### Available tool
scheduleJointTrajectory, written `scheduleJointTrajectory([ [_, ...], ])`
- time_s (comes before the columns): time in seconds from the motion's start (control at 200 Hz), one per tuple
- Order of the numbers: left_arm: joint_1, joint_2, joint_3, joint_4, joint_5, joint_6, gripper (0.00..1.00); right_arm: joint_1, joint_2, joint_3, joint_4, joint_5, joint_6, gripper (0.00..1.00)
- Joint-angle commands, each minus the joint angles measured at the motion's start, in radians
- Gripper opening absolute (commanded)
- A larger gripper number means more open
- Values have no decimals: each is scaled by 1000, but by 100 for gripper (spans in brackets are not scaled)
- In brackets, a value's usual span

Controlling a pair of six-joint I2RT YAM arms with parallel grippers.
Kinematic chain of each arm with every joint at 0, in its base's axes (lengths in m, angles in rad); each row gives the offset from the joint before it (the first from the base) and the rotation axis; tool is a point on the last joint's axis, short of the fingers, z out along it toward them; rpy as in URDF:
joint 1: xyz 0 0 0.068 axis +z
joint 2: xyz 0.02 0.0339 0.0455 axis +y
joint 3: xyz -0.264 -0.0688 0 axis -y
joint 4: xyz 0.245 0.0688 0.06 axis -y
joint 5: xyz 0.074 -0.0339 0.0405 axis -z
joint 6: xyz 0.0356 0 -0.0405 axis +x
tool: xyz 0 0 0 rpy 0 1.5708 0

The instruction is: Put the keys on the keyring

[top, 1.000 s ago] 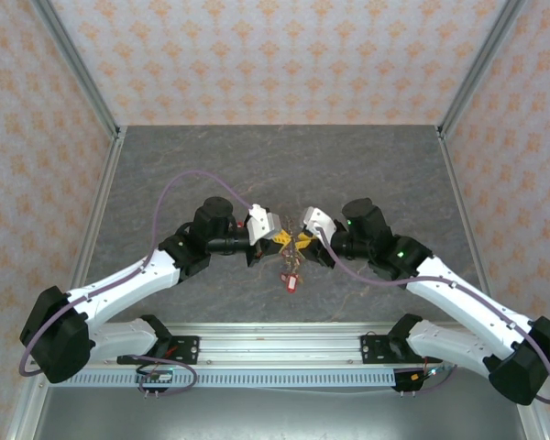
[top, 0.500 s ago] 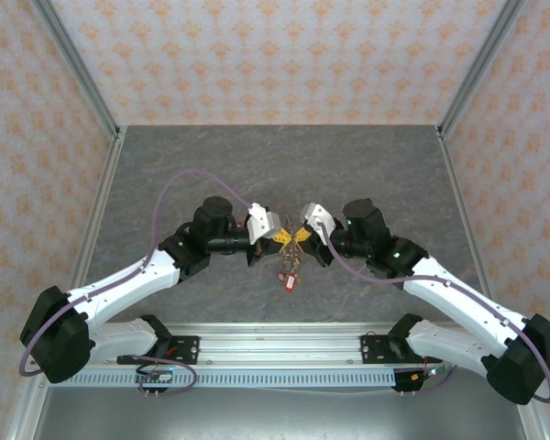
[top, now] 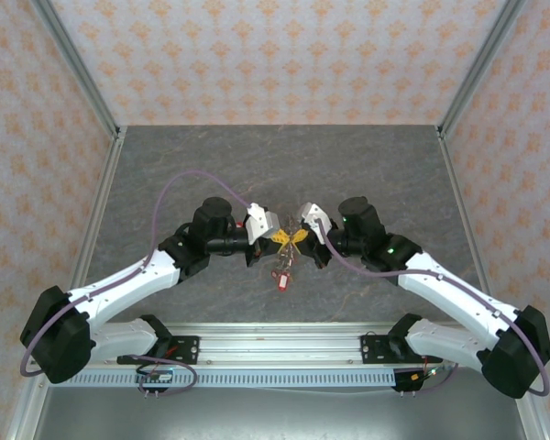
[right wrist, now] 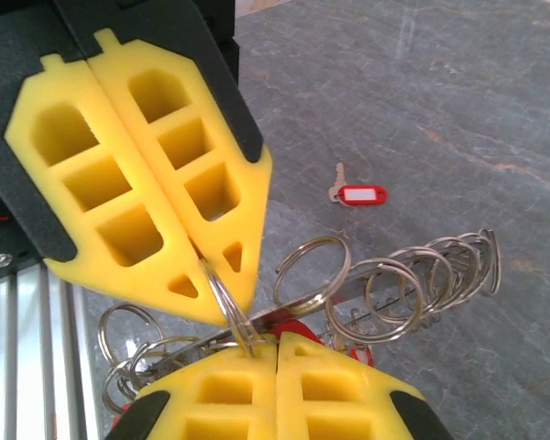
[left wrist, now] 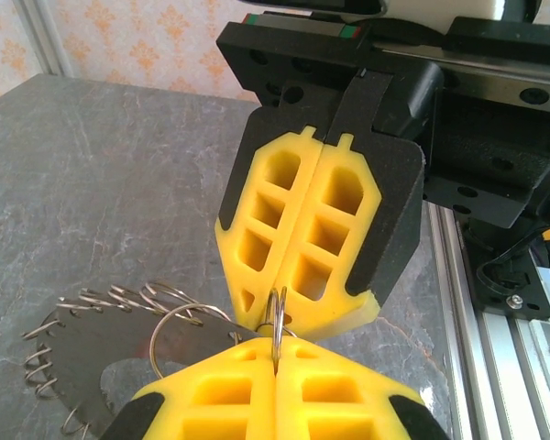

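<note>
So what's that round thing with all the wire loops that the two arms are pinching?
The keyring is a flat, dark grey, metal-looking disc with an opening in its middle and silvery wire loops threaded round its rim. It hangs roughly upright, seemingly lifted off the table. One loop is pinched by the left end effector and the right end effector, their yellow fingers shut and meeting tip to tip.
</note>
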Motion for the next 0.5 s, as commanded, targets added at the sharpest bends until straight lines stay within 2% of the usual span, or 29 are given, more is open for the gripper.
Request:
scheduleJointTrajectory([
  [0.0,-5,4,25,138,49,-10,0,6,7,24,3,-85,44,1],
  [0.09,-5,7,25,136,56,-9,0,-10,-21,0,74,-5,102,0],
  [0.23,-5,5,17,142,57,-11,0,-34,-52,-30,163,-16,187,0],
  [0.3,-5,2,14,146,53,-14,0,-34,-43,-14,121,-28,178,0],
  [0.495,-6,-15,30,36,-9,58,0,-34,-63,34,-35,71,114,0],
])
